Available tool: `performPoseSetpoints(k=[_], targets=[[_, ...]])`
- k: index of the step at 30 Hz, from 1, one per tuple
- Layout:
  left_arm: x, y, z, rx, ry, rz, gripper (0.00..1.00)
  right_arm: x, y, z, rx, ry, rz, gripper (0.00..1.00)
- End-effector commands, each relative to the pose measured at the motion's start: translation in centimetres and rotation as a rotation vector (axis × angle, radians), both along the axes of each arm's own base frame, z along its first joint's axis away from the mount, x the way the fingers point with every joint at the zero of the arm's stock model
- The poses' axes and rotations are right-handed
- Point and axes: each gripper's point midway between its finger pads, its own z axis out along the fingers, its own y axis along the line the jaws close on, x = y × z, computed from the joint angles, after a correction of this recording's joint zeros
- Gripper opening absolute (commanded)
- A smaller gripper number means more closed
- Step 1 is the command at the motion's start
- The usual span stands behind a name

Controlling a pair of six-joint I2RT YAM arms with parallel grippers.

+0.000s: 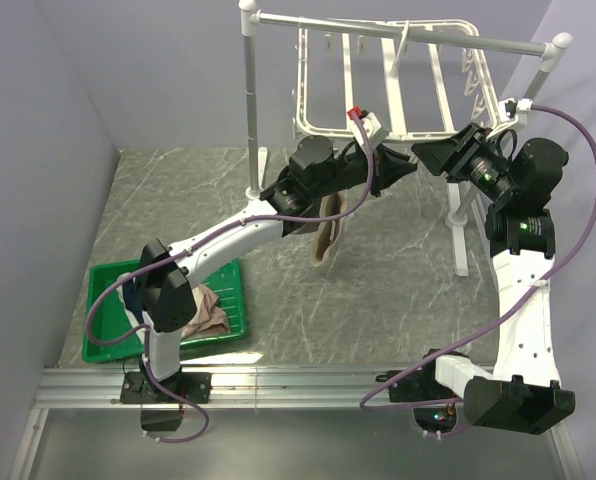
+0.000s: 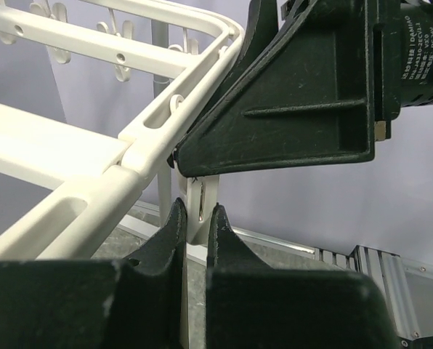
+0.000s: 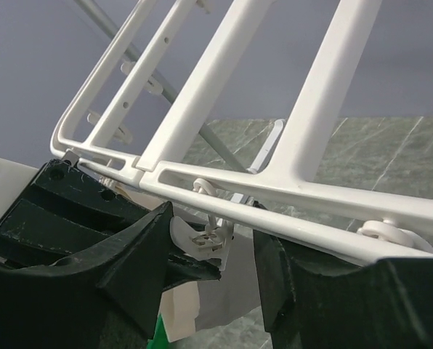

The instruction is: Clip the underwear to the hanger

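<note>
Left tool point(image 2: 197, 212), pressed together on a white clip, holds it under the hanger point(image 3: 325, 94) toward the far edge of the surface point(image 1: 408, 290). Right tool point(image 3: 213, 218) stands spread around a clip point(image 3: 205, 240). Clipping step, by judgement: squeeze clip open, feed fabric in.

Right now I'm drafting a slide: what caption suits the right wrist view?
Right gripper, open, brackets a dangling clip beneath a rail of the white hanger.

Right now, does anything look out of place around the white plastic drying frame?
Nothing looks broken or spilled. The only oddity is the taupe grey-brown fabric underwear. It hangs bunched below the left arm, lower than the white plastic drying frame.
</note>
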Motion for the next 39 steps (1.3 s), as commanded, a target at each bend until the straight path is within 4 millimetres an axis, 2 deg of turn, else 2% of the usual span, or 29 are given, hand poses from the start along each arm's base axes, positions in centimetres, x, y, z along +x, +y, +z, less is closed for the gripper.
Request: performPoseSetpoints(k=[1, 4, 6, 7, 8, 10, 11, 13, 14, 16, 17, 19, 20, 22, 23, 25, 26, 27, 28, 30, 31, 32, 33, 34, 36, 38, 39], targets=[[-3.0, 0.9, 3.2, -0.050, -0.050, -0.089, 0.00, 0.4, -0.1, 1.1, -0.007, -0.053, 0.005, 0.52], [-3.0, 0.9, 3.4, -0.052, -0.052, -0.094, 0.00, 0.2, 0.1, 1.3, -0.010, -0.063, 0.013, 0.43], [-2.9, 0.8, 3.3, -0.050, -0.053, -0.092, 0.01, 0.2, 0.0, 1.4, -0.012, -0.071, 0.013, 0.32], [-2.9, 0.8, 3.4, -0.051, -0.053, -0.090, 0.04, 0.1, 0.1, 1.4, -0.014, -0.072, 0.014, 0.28], [-2.9, 0.8, 3.4, -0.050, -0.053, -0.092, 0.12, 0.1, 0.0, 1.5, -0.017, -0.077, 0.011, 0.21], [-3.0, 0.8, 3.4, -0.047, -0.051, -0.092, 0.20, 0.2, 0.0, 1.5, -0.023, -0.080, 0.009, 0.16], [-3.1, 1.0, 3.7, -0.048, -0.053, -0.091, 0.29, 0.2, 0.0, 1.5, -0.027, -0.082, 0.008, 0.12], [-3.2, 1.2, 3.4, -0.032, -0.048, -0.090, 0.38, 0.1, -0.1, 1.5, -0.032, -0.087, 0.006, 0.06], [-3.4, 1.7, 4.0, -0.037, -0.060, -0.083, 0.46, 0.2, -0.1, 1.5, -0.035, -0.086, 0.006, 0.04], [-4.0, 2.2, 3.7, -0.021, -0.065, -0.089, 0.52, 0.2, -0.1, 1.6, -0.040, -0.092, 0.007, 0.01], [-4.6, 3.1, 4.7, -0.026, -0.094, -0.090, 0.55, 0.3, -0.1, 1.5, -0.043, -0.090, 0.005, 0.00], [-5.4, 3.8, 4.0, 0.017, -0.101, -0.102, 0.57, 0.2, -0.1, 1.4, -0.046, -0.089, 0.007, 0.00], [-6.2, 4.9, 4.9, 0.029, -0.156, -0.100, 0.58, 0.2, -0.1, 1.5, -0.048, -0.090, 0.008, 0.00], [-7.6, 5.9, 2.9, 0.123, -0.206, -0.141, 0.60, 0.3, -0.1, 1.3, -0.051, -0.088, 0.013, 0.00], [-8.6, 7.4, 3.8, 0.147, -0.328, -0.137, 0.67, 0.2, -0.1, 1.3, -0.054, -0.089, 0.014, 0.00], [-10.0, 8.6, 1.5, 0.236, -0.401, -0.194, 0.71, 0.2, 0.0, 1.1, -0.059, -0.088, 0.022, 0.00], [-10.9, 9.9, 0.7, 0.302, -0.493, -0.214, 0.81, 0.2, 0.1, 1.0, -0.060, -0.087, 0.030, 0.00], [-11.2, 10.5, -0.9, 0.351, -0.513, -0.232, 0.83, 0.1, 0.1, 0.9, -0.061, -0.085, 0.034, 0.00], [-11.6, 11.0, -1.5, 0.392, -0.636, -0.253, 0.85, 0.2, 0.2, 0.9, -0.062, -0.083, 0.037, 0.00], [-12.8, 12.9, -4.2, 0.501, -0.697, -0.314, 0.88, 0.1, 0.3, 0.8, -0.063, -0.080, 0.053, 0.00], [-13.2, 13.5, -4.4, 0.534, -0.849, -0.333, 0.92, 0.1, 0.4, 0.8, -0.062, -0.078, 0.056, 0.00], [-13.6, 14.5, -6.8, 0.627, -0.856, -0.376, 0.93, 0.0, 0.5, 0.8, -0.063, -0.080, 0.066, 0.00], [-13.8, 15.0, -7.7, 0.673, -0.902, -0.392, 0.93, 0.0, 0.6, 0.9, -0.064, -0.082, 0.070, 0.00], [-14.2, 15.3, -8.3, 0.705, -1.011, -0.421, 0.99, 0.0, 0.6, 0.8, -0.064, -0.081, 0.071, 0.00], [-13.9, 16.2, -10.2, 0.790, -1.064, -0.434, 0.99, 0.0, 0.7, 0.8, -0.064, -0.078, 0.080, 0.00], [-13.6, 16.6, -10.7, 0.825, -1.170, -0.428, 0.99, 0.1, 0.7, 0.7, -0.063, -0.075, 0.088, 0.00], [-12.9, 16.9, -11.9, 0.874, -1.204, -0.415, 0.99, 0.0, 0.8, 0.7, -0.062, -0.074, 0.096, 0.00]])
